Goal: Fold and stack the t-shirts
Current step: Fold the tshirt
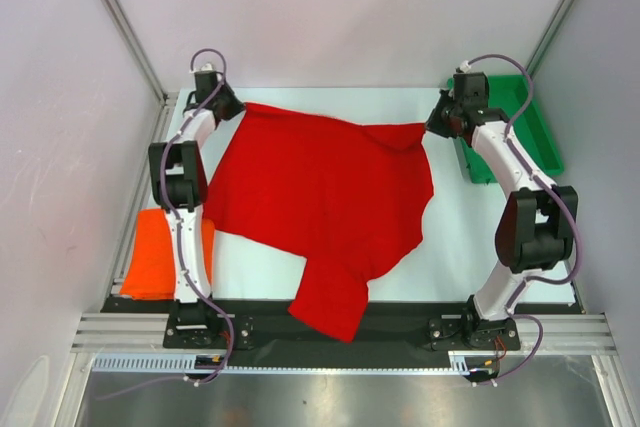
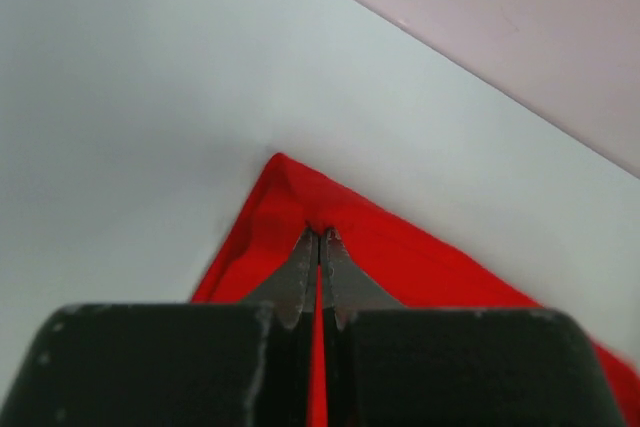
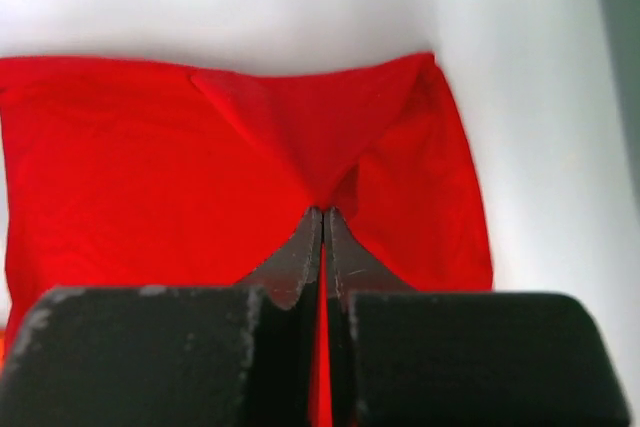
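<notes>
The red t-shirt point(image 1: 320, 197) lies spread over the white table, one sleeve hanging over the near black edge. My left gripper point(image 1: 236, 107) is shut on its far left corner; the left wrist view shows the jaws point(image 2: 319, 235) pinching red cloth point(image 2: 400, 257). My right gripper point(image 1: 432, 127) is shut on its far right corner; the right wrist view shows the gripper point(image 3: 322, 213) closed on a fold of red cloth point(image 3: 150, 167). The orange t-shirt point(image 1: 160, 255) lies folded as a rectangle at the near left, beside the left arm.
A green plastic tray point(image 1: 530, 122) stands at the far right behind the right arm. Metal frame rails run along the left and right sides of the table point(image 1: 460, 247). A black strip point(image 1: 400, 312) borders the near edge.
</notes>
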